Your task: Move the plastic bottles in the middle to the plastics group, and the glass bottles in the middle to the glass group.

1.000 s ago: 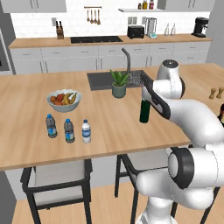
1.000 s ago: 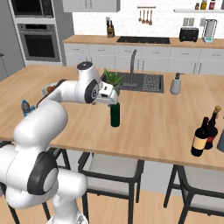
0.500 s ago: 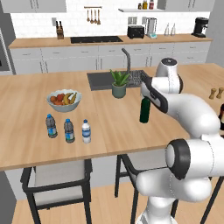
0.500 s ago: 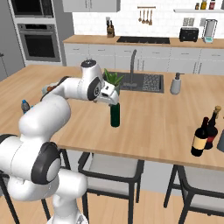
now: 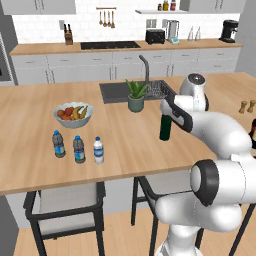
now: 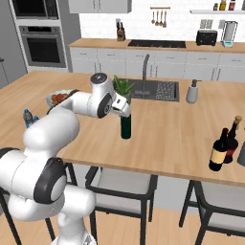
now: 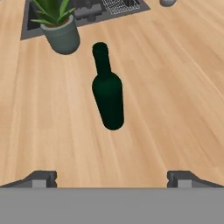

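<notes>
Comparing this moment with the views of a second ago, we find the things on the desk (image 5: 125, 145) in the same places; only the arm's pose has changed, its upper links now reaching further forward, away from the cameras. We see the end effector (image 7: 112, 177) above the tall dark green wine bottle (image 5: 165, 128), its fingertips (image 7: 43, 178) spread as wide as before and closed on nothing, with the bottle upright on the desk between and beyond them in the hand view. The bottle has not moved: it stands just in front of the potted plant (image 5: 135, 95), which sits at the near edge of the sink (image 5: 116, 92). At the left end we note the white water bottle (image 5: 98, 150) just beside the two dark water bottles (image 5: 68, 146), all upright in a row, with the fruit bowl (image 5: 73, 114) behind them. At the far right, in the right base view, we find the dark reddish-brown glass bottle (image 6: 219, 150) touching or just behind the brown bottle with yellow label (image 6: 232, 139); we cannot tell which. A soap dispenser (image 6: 192, 91) stands by the sink, and wooden shakers (image 5: 247, 106) near the desk's right edge.
</notes>
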Motion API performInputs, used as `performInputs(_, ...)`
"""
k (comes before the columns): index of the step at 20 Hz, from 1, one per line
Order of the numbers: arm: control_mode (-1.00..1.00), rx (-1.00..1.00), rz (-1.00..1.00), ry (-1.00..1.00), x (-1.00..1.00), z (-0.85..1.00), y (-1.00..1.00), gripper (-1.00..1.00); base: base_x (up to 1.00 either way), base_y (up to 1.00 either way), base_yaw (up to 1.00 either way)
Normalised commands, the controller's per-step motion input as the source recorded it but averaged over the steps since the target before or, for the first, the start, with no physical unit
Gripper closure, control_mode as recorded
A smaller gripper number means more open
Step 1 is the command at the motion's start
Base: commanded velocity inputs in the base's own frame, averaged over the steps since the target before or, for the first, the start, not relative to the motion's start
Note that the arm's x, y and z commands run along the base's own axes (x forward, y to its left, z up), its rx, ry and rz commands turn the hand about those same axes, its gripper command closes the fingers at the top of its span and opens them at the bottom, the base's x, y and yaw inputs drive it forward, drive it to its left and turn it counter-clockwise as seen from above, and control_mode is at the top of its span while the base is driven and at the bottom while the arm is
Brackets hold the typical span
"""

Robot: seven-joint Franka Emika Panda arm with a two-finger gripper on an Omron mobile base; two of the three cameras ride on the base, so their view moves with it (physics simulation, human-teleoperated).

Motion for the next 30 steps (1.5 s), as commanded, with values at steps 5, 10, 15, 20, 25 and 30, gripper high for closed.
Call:
performInputs(5, -1.0, 0.0, 0.0, -0.03, 0.21, -0.03, 0.0, -1.0, 0.0, 0.0, 0.0)
performInputs(10, -1.0, 0.0, 0.0, 0.02, 0.26, 0.0, 0.0, -1.0, 0.0, 0.0, 0.0)
performInputs(15, -1.0, 0.0, 0.0, 0.0, 0.18, -0.03, 0.0, -1.0, 0.0, 0.0, 0.0)
performInputs(20, -1.0, -0.02, 0.0, 0.0, 0.26, 0.0, 0.0, -1.0, 0.0, 0.0, 0.0)
performInputs(25, -1.0, 0.0, 0.03, 0.01, 0.24, -0.07, 0.0, -1.0, 0.0, 0.0, 0.0)
performInputs(30, -1.0, 0.0, 0.06, 0.05, 0.11, -0.21, 0.0, -1.0, 0.0, 0.0, 0.0)
